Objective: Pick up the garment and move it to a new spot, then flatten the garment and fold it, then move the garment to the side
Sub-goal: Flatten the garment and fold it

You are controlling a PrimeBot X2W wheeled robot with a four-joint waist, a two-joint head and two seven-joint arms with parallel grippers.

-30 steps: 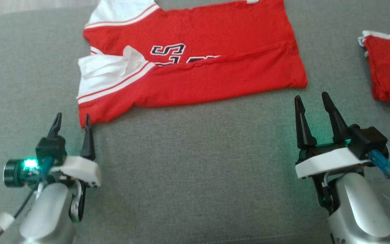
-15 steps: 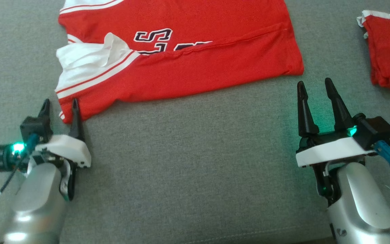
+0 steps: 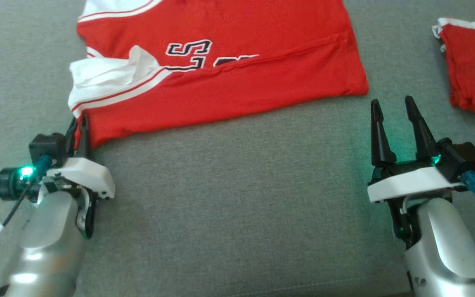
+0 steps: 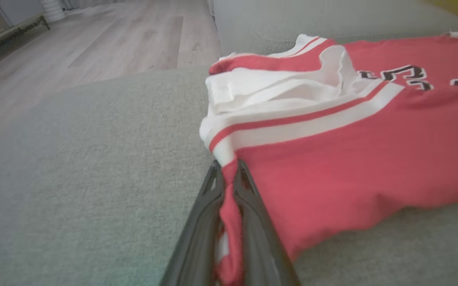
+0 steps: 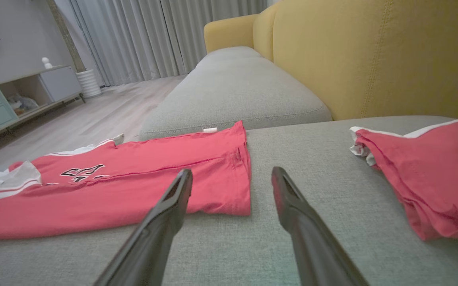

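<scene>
Head view: I see red mesh jersey with white striped trim and dark lettering lying partly folded on grey fabric sofa cushion, toward far edge. Left hand at jersey's near-left corner, fingers pressed together with red hem between them. Right hand spread wide, empty, just beside near-right corner, not touching. Second red garment bunched at cushion's right edge, well apart.

Left wrist view: cloth clamped between fingers. I judge corner grip chosen so fold lifts cleanly.

Right wrist view: fingers straddle bare cushion short of hem; matching corner not yet taken.

head view looks down; both wrist views skim low, sharing the garment.
</scene>
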